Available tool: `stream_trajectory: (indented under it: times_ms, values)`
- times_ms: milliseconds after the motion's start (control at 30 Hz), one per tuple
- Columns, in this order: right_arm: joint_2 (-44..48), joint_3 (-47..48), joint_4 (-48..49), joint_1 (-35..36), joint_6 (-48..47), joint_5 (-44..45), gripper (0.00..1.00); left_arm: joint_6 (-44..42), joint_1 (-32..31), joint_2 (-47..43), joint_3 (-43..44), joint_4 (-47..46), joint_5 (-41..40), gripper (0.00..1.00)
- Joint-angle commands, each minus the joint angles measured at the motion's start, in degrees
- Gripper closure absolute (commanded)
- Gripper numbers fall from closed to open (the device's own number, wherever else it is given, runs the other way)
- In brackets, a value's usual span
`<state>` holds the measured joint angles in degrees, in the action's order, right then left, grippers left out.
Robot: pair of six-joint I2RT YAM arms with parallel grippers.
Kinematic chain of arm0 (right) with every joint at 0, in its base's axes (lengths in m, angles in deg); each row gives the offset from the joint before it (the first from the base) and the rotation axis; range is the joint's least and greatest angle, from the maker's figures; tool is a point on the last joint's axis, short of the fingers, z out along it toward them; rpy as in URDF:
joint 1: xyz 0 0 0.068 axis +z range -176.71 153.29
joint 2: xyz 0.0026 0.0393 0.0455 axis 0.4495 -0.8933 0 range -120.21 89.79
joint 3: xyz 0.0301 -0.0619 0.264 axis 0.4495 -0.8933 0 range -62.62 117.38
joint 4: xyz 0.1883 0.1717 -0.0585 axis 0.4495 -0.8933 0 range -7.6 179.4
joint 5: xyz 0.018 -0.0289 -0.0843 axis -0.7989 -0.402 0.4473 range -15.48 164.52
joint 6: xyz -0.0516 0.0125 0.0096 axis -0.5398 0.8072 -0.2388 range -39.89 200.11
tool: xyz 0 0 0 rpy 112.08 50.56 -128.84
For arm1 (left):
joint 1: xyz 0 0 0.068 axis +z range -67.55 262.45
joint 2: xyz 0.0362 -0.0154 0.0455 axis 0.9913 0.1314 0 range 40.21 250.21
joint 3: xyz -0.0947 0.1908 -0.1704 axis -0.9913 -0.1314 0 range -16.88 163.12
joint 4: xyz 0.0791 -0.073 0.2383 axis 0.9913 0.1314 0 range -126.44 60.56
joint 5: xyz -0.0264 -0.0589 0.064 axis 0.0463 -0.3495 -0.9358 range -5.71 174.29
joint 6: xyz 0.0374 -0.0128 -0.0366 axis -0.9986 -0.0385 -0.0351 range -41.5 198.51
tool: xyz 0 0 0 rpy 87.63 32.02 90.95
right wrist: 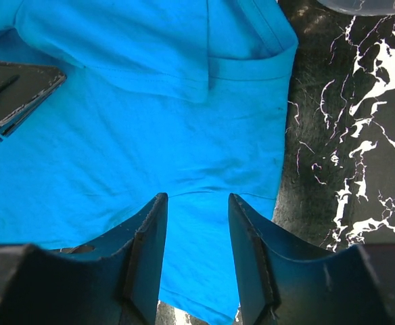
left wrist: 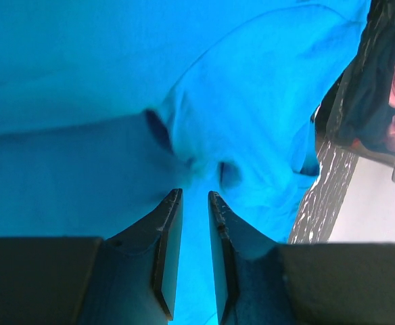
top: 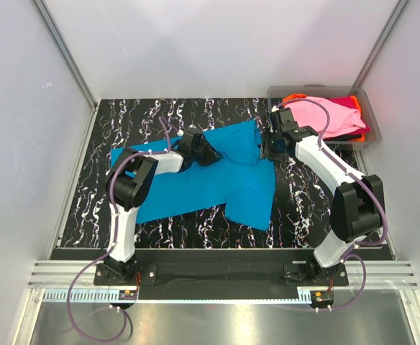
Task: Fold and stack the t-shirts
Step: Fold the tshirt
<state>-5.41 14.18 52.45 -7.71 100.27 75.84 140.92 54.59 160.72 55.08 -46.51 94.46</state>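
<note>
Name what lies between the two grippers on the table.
The turquoise t-shirt fills the stretch between the left gripper and the right gripper, as the top external view shows.

Bright even light, soft shadows

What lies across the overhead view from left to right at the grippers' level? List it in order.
In order: left gripper → right gripper → pink shirt in the bin. The blue shirt spreads under both grippers, so it is left out.
</note>
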Motion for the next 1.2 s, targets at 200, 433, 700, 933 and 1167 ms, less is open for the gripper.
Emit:
stream_trajectory:
  times_ms: [200,433,700,933,1167]
  values:
    - [2.1,-0.2,2.7,-0.8,-1.3,-0.7,0.53,1.9,0.0,3.4,5.6,-0.7,-1.8,0.75]
    - [2.2,-0.5,2.7,-1.3,-1.4,-1.1,0.54,2.5,-0.3,4.9,7.6,1.7,-2.5,0.74]
    - [2.4,-1.3,3.0,-1.4,-1.1,-1.1,0.55,1.5,-0.8,5.3,10.5,7.9,-4.6,0.71]
    - [2.5,-1.3,3.2,-1.5,-0.7,-1.1,0.55,-1.6,-1.2,7.4,16.4,18.8,-8.1,0.76]
    - [3.0,-2.1,3.0,-1.4,0.1,-2.5,0.56,-2.8,-1.8,10.2,22.3,28.1,-11.6,0.80]
